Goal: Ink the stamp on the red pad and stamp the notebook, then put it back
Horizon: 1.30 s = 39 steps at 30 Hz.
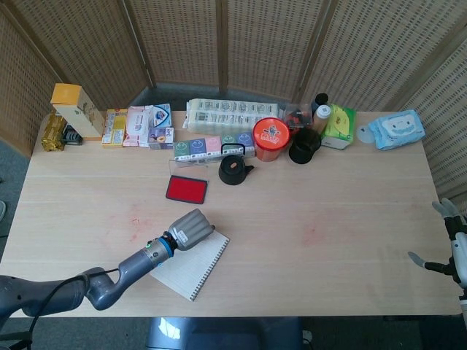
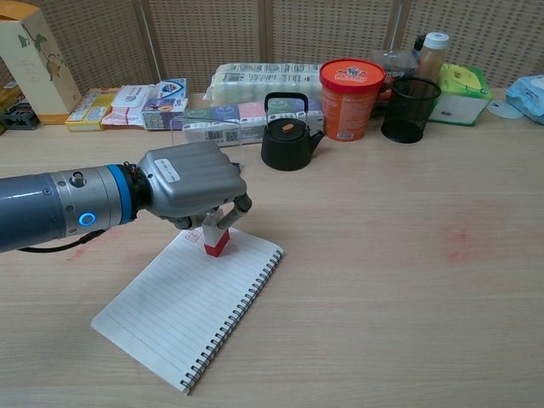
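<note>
While gripping stamp (image 2: 216,240), left hand (image 2: 191,185) low

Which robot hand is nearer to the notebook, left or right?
Left. The left robot hand holds the stamp over the notebook; the right robot hand is at the table's far right edge.

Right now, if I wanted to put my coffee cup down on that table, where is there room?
The wide bare stretch of table between the notebook and the right hand is free. So is the near-left strip left of the red pad. The back edge is crowded: boxes, kettle, orange tub, black cup.
</note>
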Motion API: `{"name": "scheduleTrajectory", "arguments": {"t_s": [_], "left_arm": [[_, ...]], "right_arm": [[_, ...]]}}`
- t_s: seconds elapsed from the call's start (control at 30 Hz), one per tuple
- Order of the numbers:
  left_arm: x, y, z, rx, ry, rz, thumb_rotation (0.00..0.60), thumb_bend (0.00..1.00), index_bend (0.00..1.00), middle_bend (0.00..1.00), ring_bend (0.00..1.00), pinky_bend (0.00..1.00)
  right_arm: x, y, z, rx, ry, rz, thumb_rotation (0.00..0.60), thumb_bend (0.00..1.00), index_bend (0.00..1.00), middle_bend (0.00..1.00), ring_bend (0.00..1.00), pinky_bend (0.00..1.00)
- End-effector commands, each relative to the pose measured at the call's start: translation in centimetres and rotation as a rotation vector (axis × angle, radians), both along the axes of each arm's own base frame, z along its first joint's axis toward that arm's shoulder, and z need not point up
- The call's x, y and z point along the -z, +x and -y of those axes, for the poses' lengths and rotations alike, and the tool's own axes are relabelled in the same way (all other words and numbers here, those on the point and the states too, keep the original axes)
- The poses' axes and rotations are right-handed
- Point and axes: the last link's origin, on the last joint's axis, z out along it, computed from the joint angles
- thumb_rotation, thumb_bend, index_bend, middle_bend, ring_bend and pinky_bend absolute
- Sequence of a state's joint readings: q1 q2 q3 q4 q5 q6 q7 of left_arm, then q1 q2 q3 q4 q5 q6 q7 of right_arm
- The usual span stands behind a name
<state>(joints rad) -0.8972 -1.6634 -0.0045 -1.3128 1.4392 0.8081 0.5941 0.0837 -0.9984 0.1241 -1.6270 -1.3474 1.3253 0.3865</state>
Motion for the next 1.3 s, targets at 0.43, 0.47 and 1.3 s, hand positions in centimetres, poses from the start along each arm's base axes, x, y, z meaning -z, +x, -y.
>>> {"name": "scheduleTrajectory", "arguments": {"t_s": [0.43,0.47,1.3], "left_arm": [[0.4,-0.2,0.0,-0.01,-0.004,-0.001,0.6,0.4,0.64,1.0,1.0,1.0],[0.4,-0.2,0.0,-0.009,-0.005,-0.002,0.6,0.4,0.64,1.0,1.0,1.0],[-1.7,0.7,-0.5,0.022,0.047,0.031,0.6,0.4,0.64,1.0,1.0,1.0]], "right_arm": [[0.0,0.1,0.0,-0.003,-0.001,0.002,0.6,0.08,0.0,0.0,0.0,0.0],[0.0,0.0,-0.1,-0.003,0.0,0.002,0.6,0.08,0.0,0.0,0.0,0.0],[0.0,0.2,-0.2,-0.012,0.004,0.005,0.6,0.08,0.0,0.0,0.0,0.0]]}}
